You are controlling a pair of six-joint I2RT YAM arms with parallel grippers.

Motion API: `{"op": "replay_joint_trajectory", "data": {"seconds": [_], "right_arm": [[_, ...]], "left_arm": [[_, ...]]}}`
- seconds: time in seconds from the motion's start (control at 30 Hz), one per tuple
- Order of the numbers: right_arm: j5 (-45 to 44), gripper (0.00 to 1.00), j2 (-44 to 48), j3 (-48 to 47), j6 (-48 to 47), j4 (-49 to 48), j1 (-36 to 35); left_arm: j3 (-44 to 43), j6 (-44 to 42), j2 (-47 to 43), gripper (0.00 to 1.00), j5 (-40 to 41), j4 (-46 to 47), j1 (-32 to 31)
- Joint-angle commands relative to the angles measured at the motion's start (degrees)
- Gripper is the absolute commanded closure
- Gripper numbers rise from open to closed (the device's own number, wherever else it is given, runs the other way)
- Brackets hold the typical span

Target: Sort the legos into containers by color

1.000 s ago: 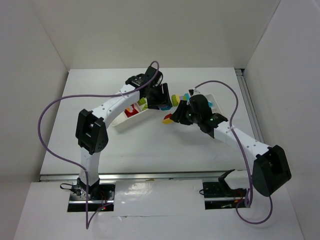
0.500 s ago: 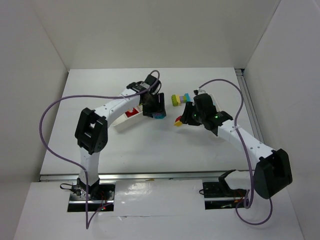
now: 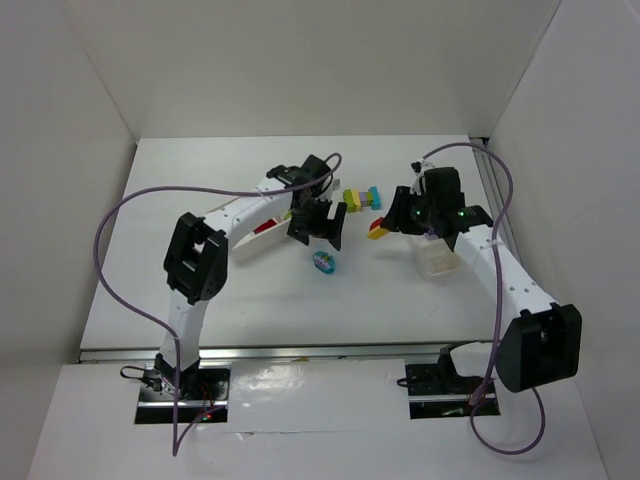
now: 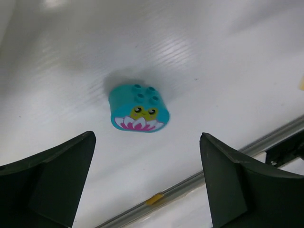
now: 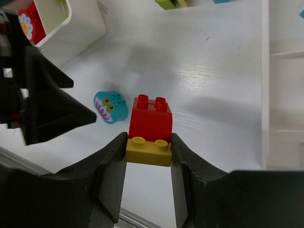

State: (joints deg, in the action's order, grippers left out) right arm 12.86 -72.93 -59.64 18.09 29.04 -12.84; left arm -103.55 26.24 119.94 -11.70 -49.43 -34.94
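Tabletop (image 3: 300,310), white, fills the middle of the overhead view. Wide tray (image 5: 83,26) lies left of centre, partly under the left arm; the narrow tray (image 3: 441,263) lies right of centre. Left gripper (image 4: 146,142) hangs spread wide and empty over a cyan brick (image 4: 138,108) lying on the table at centre. Right gripper (image 5: 148,142) is clamped on a red-on-yellow stack (image 5: 149,128) between the trays. Loose bricks (image 3: 362,198) sit above centre.

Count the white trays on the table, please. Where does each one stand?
2. The left tray lies partly under the left arm, a red brick inside it. The right tray lies under the right arm. The arms could hide more.
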Motion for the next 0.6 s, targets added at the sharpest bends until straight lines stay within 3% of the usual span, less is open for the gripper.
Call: {"op": "replay_joint_trajectory", "data": {"seconds": [0.0,0.07,0.17,0.23,0.33,0.57], "right_arm": [[11.55,1.00,-2.39,-3.64,-6.12,2.95,3.69],[16.37,1.00,-3.10,-4.44,-6.75,3.48,5.54],[22.87,1.00,-3.10,-4.44,-8.41,2.96,6.07],[26.84,1.00,-3.10,-4.44,-8.42,1.73,6.07],[33.79,1.00,-3.10,-3.91,-8.42,-0.20,6.07],[48.19,1.00,-6.26,-4.96,-13.42,3.82,6.07]], "left_arm": [[-8.91,-9.33,-1.55,0.00,-3.24,-6.97,1.18],[-11.75,-11.11,-3.03,0.01,-4.98,-8.57,3.72],[-12.03,-13.31,-5.67,0.08,-17.26,-6.49,10.23],[-7.67,-13.85,-8.14,0.08,-31.36,-2.36,13.47],[-1.86,-13.32,-9.02,0.00,-47.72,5.46,14.02],[5.64,-7.78,-10.25,0.00,-60.53,21.65,10.51]]}}
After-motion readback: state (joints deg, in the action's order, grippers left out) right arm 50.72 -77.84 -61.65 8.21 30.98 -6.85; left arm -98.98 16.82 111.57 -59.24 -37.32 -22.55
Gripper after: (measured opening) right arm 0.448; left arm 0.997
